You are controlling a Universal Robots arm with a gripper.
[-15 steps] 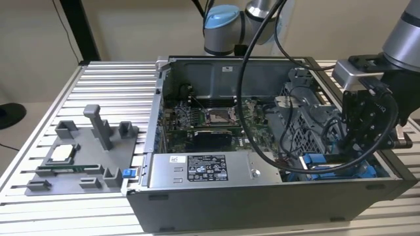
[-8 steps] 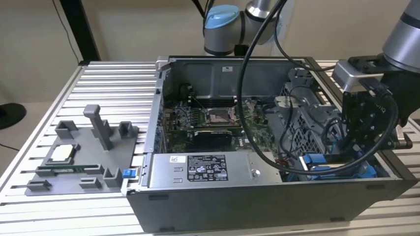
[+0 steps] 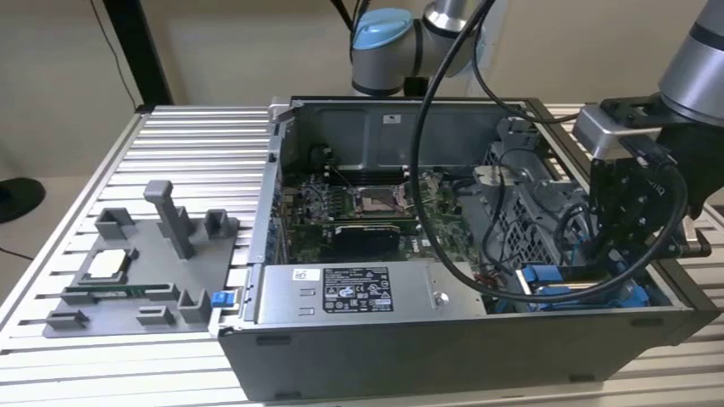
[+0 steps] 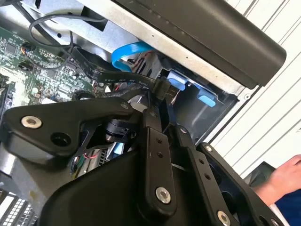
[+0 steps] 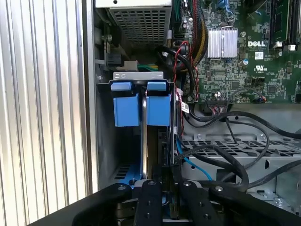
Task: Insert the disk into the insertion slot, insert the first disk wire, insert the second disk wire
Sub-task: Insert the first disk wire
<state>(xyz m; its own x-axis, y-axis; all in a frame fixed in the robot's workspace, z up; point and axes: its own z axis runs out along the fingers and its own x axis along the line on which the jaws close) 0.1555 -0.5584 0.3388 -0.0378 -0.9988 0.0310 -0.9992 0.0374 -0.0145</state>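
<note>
First wrist view: disk (image 5: 150, 141) in slot (image 5: 104, 141), just beyond hand (image 5: 168, 182) pinching wire conn. (image 5: 165, 153)

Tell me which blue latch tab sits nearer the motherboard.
The blue tab next to the black cables; the other blue tab sits beside the case's side wall, farther from the motherboard.

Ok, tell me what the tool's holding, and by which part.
The tool seems to pinch the flat black disk wire by its connector end, close to the blue-tabbed insertion slot.
</note>
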